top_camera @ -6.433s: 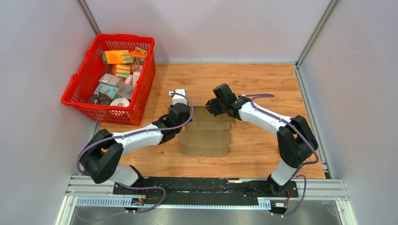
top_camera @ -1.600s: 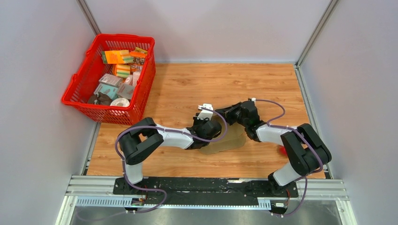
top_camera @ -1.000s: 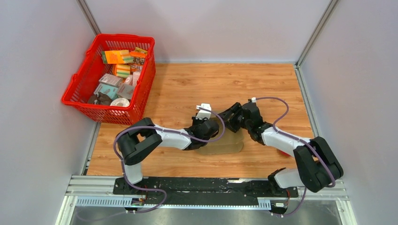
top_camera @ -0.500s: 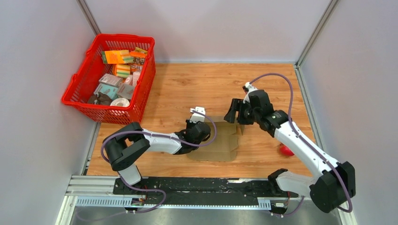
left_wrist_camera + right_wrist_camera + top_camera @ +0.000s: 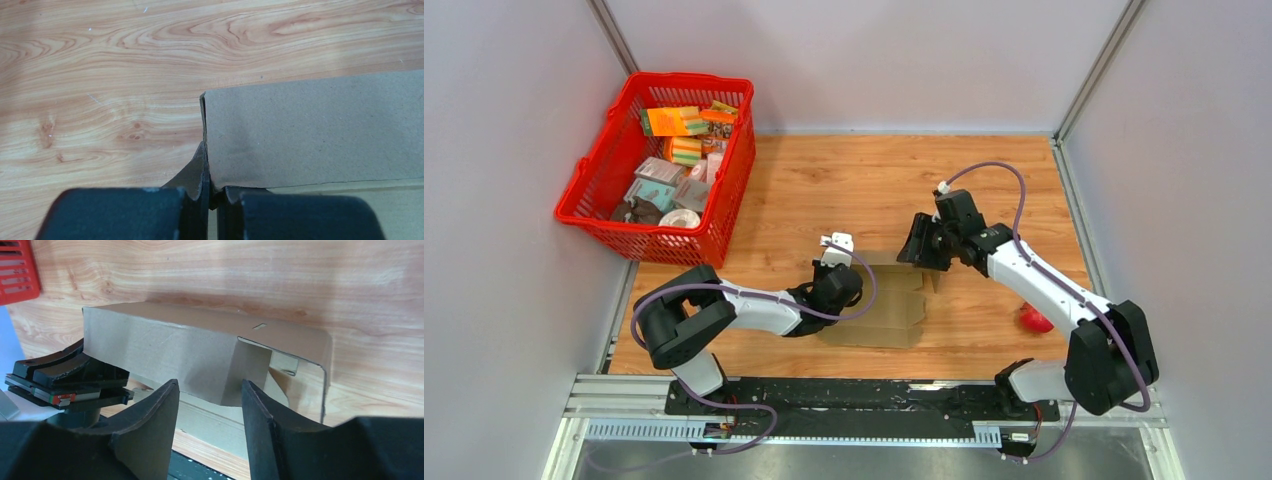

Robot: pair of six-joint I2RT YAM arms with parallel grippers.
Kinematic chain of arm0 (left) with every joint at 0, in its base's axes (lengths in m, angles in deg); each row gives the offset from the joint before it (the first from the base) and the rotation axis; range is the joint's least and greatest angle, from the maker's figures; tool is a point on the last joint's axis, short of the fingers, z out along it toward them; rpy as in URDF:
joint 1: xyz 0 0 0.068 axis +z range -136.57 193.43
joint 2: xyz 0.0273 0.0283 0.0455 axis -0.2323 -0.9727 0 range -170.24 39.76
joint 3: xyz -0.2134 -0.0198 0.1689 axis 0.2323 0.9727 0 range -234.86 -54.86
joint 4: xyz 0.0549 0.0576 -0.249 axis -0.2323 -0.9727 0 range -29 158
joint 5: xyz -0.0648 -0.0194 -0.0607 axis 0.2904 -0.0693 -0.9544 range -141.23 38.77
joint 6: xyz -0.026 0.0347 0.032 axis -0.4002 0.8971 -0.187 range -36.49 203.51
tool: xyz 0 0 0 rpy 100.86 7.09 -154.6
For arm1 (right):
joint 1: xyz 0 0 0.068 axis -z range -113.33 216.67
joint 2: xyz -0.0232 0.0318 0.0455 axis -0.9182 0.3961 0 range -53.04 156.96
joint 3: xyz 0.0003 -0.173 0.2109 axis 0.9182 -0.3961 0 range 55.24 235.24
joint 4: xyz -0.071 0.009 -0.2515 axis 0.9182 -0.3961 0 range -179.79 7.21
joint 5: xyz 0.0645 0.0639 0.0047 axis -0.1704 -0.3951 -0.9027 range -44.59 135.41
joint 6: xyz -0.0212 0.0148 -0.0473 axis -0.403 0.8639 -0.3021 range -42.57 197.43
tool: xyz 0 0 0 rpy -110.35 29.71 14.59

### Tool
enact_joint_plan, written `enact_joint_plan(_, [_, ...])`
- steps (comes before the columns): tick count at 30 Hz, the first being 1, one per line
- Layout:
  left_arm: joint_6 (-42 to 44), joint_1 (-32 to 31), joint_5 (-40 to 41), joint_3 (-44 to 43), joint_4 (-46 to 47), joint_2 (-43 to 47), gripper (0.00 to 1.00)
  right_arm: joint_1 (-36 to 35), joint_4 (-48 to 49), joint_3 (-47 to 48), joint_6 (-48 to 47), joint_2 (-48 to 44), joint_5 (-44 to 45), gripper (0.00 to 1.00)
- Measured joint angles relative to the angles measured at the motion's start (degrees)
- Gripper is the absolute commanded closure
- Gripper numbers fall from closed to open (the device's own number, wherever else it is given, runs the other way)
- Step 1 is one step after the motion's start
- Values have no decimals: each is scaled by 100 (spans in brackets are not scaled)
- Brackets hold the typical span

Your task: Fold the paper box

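Note:
The brown paper box (image 5: 886, 300) lies partly raised on the wooden table (image 5: 864, 180) in the middle front. My left gripper (image 5: 836, 292) is shut on the box's left edge; the wrist view shows the cardboard wall (image 5: 310, 130) pinched between my fingers (image 5: 200, 175). My right gripper (image 5: 921, 243) is open and empty at the box's far right corner. In the right wrist view the raised box wall (image 5: 165, 357) and an open end flap (image 5: 300, 347) stand just beyond my open fingers (image 5: 150, 415).
A red basket (image 5: 589, 175) with several small packages stands at the back left. A small red object (image 5: 1033, 320) lies on the table near the right arm. Grey walls enclose the table on three sides.
My right gripper has let go of the box and drawn back to its far right corner. My left gripper has slid nearer, still holding the box, which has settled lower.

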State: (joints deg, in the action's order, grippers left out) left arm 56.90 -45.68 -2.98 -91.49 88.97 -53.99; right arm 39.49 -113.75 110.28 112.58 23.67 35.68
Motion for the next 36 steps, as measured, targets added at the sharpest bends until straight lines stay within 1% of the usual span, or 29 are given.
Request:
enact_joint_plan(7, [17, 0, -15, 61, 146, 0, 100, 90, 647, -476, 721, 111, -413, 60])
enact_joint_plan(8, [20, 0, -17, 70, 166, 0, 100, 129, 752, -531, 815, 109, -468, 63])
enact_joint_plan(14, [37, 0, -17, 129, 269, 7, 100, 411, 1565, -1038, 1355, 52, -817, 71])
enact_joint_plan(15, [39, 0, -17, 140, 280, 13, 100, 468, 1757, -1169, 1469, 28, -896, 73])
enact_joint_plan(16, [42, 0, -17, 146, 293, 15, 100, 514, 1982, -1307, 1589, 4, -981, 78])
enact_joint_plan(21, [66, 13, 11, 214, 363, 42, 100, 752, 3217, -1921, 2041, -2, -1388, 91])
enact_joint_plan(22, [79, 15, 11, 232, 382, 44, 100, 782, 3464, -2041, 2105, 0, -1460, 100])
enact_joint_plan(25, [96, 17, 28, 256, 431, 44, 100, 874, 4315, -2422, 2280, 59, -1655, 100])
enact_joint_plan(31, [109, 33, 48, 297, 498, 46, 100, 1058, 6306, -3088, 2688, 549, -2153, 100])
enact_joint_plan(34, [107, 33, 52, 358, 566, 74, 100, 1104, 6848, -3226, 2789, 691, -2304, 100])
enact_joint_plan(36, [103, 33, 50, 402, 601, 101, 100, 1123, 6972, -3263, 2787, 693, -2361, 100])
